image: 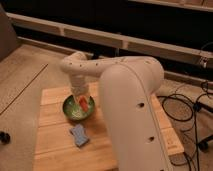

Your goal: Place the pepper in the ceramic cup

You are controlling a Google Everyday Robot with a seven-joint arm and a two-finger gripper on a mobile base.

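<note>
One white robot arm (125,90), its gripper (81,95) lowered over one green ceramic cup (72,110), one orange-red pepper (83,103) at the cup's mouth under the gripper, one blue sponge (79,135) nearby on the wooden table (55,150), arm hiding the table's right side

Dim warm light, soft blur; tool (81,96) over bowl, bg dark.

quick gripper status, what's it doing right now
Gripper: over the green ceramic cup with the pepper at its tip; grip state cannot be told.
</note>
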